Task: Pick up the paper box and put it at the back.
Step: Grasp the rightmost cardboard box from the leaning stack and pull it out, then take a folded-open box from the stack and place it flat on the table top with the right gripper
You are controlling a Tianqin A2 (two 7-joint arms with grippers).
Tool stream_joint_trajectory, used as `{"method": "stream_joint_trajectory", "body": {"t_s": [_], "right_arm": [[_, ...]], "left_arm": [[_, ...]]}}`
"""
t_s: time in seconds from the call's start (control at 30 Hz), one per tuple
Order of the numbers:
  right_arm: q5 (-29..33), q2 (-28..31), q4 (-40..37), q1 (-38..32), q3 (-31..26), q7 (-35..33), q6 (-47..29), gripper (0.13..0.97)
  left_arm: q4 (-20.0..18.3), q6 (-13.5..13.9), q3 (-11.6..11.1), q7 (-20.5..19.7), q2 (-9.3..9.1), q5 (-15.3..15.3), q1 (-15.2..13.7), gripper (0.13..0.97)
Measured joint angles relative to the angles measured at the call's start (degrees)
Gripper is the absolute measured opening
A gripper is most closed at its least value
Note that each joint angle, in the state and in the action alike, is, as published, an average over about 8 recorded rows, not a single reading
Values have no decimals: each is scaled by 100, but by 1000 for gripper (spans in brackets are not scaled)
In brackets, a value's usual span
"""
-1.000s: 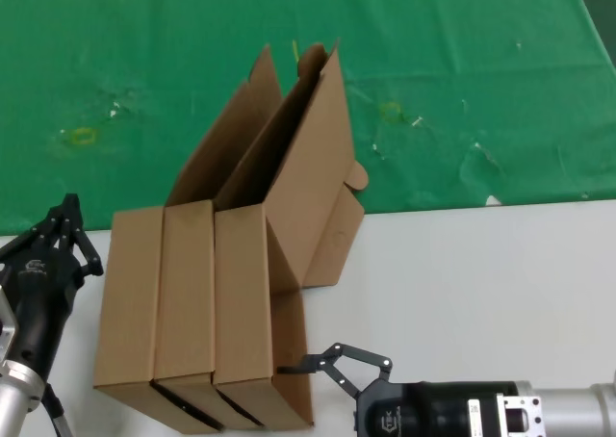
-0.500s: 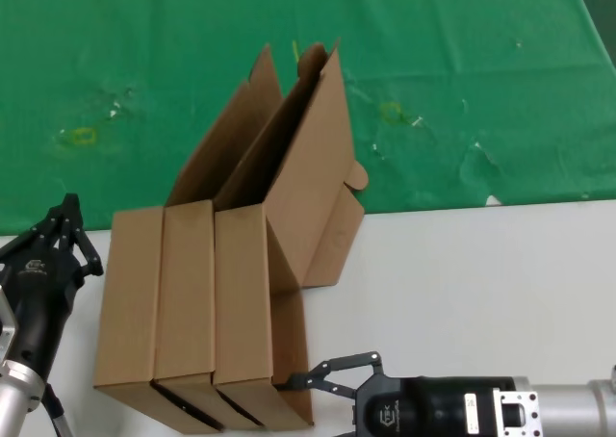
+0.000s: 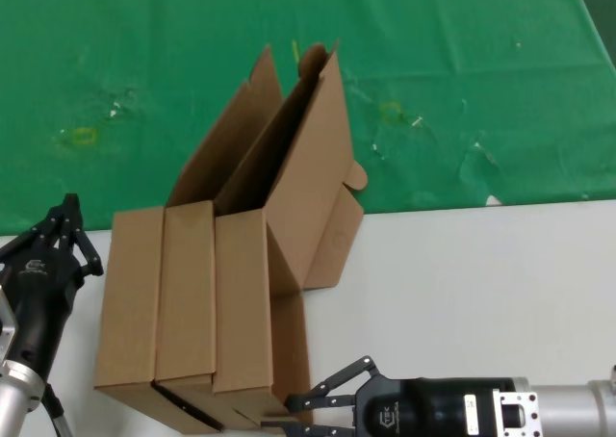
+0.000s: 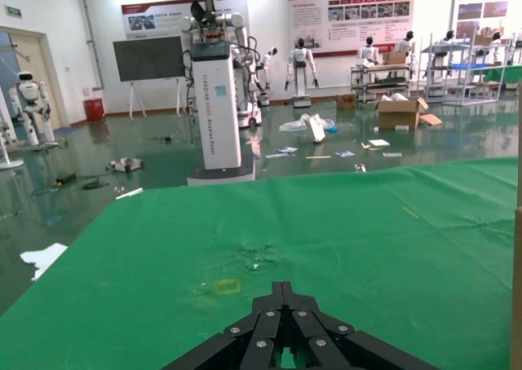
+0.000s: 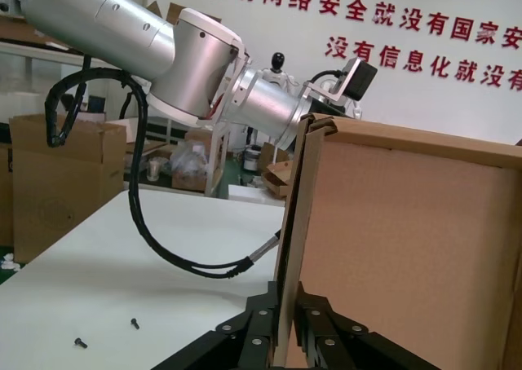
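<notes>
The paper box (image 3: pixel 258 307), rightmost of three boxes (image 3: pixel 159 302) standing side by side at lower left of the head view, sat on the white table (image 3: pixel 481 293) with its lid leaning over the green cloth (image 3: pixel 462 62). My right gripper (image 3: pixel 306 413) had its closing fingers (image 5: pixel 259 325) straddling the box's near wall at bottom center. My left gripper (image 3: pixel 65 227) waited closed at far left.

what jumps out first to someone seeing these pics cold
Three brown paper boxes standing side by side at the white table's near left, their open lids leaning back over the green cloth. The right gripper reaches in low at the nearest box's front corner, fingers closing around its edge. The left gripper waits beside the row.
</notes>
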State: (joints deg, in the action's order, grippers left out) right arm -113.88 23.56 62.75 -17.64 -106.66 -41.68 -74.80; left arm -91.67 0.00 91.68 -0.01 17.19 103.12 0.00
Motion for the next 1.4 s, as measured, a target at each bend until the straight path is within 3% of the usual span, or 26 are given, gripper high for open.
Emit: {"method": "stream_joint_trajectory", "body": {"t_s": [0.27, 0.63, 0.87, 1.07, 1.23, 1.4], "right_arm": [[22, 7, -15, -1, 6, -5, -15, 172], [18, 35, 95, 64, 56, 9, 33, 149], [-323, 323, 795, 386, 445, 345, 116, 149], [-755, 946, 1528, 596, 1093, 970, 226, 149], [-631, 1602, 1505, 189, 1330, 1250, 261, 149], [256, 2085, 892, -866, 1019, 1216, 308, 149]], "left_arm": [[0, 0, 0, 0, 0, 0, 0, 144], [0, 0, 0, 0, 0, 0, 0, 144], [0, 0, 0, 0, 0, 0, 0, 144], [0, 0, 0, 0, 0, 0, 0, 144], [0, 0, 0, -1, 0, 0, 0, 144], [0, 0, 0, -3, 0, -1, 0, 144]]}}
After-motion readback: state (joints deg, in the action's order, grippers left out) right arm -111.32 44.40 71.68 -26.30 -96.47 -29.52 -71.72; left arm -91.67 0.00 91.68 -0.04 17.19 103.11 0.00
